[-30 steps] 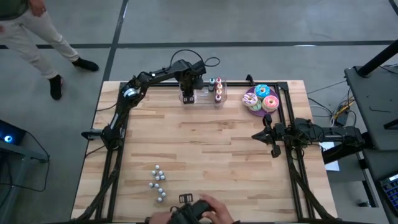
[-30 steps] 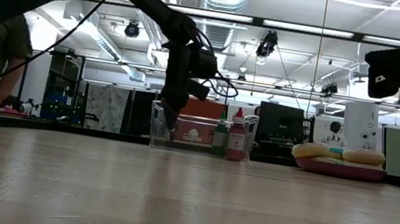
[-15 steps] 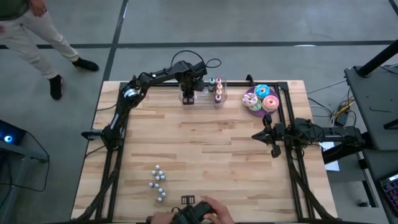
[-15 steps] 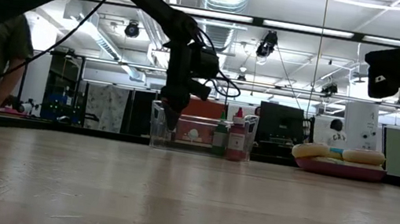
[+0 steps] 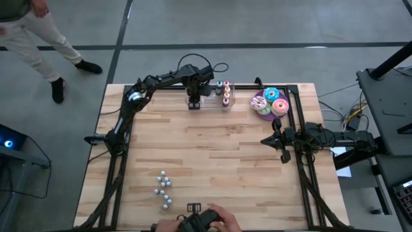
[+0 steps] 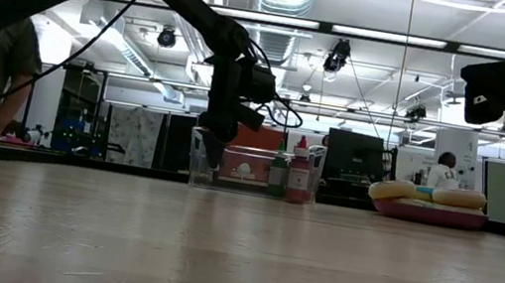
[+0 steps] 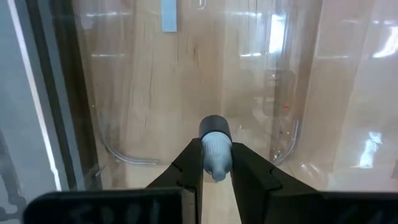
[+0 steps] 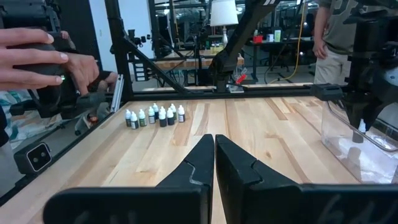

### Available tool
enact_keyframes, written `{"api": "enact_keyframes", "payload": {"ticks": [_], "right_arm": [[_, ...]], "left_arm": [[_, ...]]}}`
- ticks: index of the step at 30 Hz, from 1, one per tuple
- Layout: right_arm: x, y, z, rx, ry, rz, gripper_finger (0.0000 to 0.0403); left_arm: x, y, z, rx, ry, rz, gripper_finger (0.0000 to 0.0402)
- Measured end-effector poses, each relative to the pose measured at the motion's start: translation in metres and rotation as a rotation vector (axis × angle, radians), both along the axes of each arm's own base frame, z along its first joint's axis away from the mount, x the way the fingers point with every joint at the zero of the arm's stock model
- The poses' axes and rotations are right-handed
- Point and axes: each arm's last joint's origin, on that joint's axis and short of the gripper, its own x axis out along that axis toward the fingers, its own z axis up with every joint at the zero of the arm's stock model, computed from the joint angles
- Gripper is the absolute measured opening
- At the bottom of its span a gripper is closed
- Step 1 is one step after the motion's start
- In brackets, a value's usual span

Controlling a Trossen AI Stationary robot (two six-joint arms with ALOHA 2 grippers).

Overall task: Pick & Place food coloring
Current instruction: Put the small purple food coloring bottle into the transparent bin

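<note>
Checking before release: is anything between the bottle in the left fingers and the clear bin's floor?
Nothing visible. The left gripper holds the bottle over bare bin floor; other bottles stand at the opposite end.

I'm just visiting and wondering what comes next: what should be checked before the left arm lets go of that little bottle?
1. Grip: left gripper shut on small bottle: ok.
2. Gripper over the clear container: ok.
3. Bottle resting on the container floor: cannot tell.
4. Coloured-cap bottles inside stand apart from the gripper: ok.
5. Right gripper shut, at the table's right side, out of the way: ok.
6. Person's hand at the near edge, far off: ok.
</note>
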Motion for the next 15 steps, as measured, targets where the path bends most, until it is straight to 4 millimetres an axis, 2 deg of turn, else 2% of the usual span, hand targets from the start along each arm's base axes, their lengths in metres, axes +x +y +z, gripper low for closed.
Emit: {"api": "enact_keyframes", "payload": {"ticks": [15], "right_arm": [[0.0,0.0,0.0,0.0,0.0,0.0,0.0008]], "left_arm": [[0.0004,0.0004,0.0001,0.004,-0.005,-0.001,0.004]]}}
